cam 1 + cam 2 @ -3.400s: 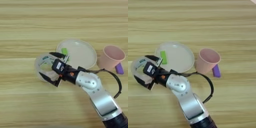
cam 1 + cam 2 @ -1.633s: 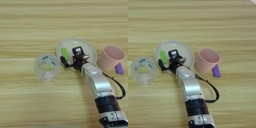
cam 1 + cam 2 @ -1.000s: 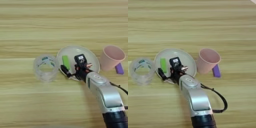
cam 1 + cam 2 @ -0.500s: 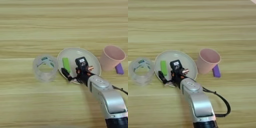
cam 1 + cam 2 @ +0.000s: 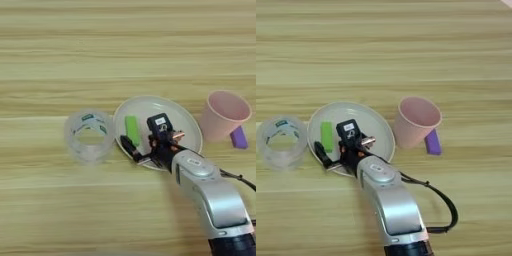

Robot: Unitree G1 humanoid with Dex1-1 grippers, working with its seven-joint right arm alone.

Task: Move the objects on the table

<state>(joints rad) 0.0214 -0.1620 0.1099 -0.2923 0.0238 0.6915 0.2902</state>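
The right gripper [image 5: 145, 145] sits low over the near rim of the plate [image 5: 187, 125], its silver forearm [image 5: 212, 205] running back toward the bottom right corner of the view. Its two black fingers are spread apart with nothing between them: one finger [image 5: 129, 148] lies to the left at the plate's edge, the other stands further up over the plate's inside. The green block [image 5: 132, 130] lies flat inside the plate, just above and a little left of the gripper, close to the left finger but not clamped by it. Whether the finger touches the block cannot be told. The plate itself rests on the table [image 5: 125, 45], reaching from the gripper upward and to the right. The tape roll [image 5: 90, 136] stands on its flat side to the gripper's left, just beside the plate's left rim, its green print visible through the clear wall. To the gripper's right, beyond the plate's far side, a pink cup [image 5: 224, 115] stands upright, and a small purple block [image 5: 239, 137] lies touching the cup on its right. A black cable [image 5: 441, 200] loops out from the forearm on the right.
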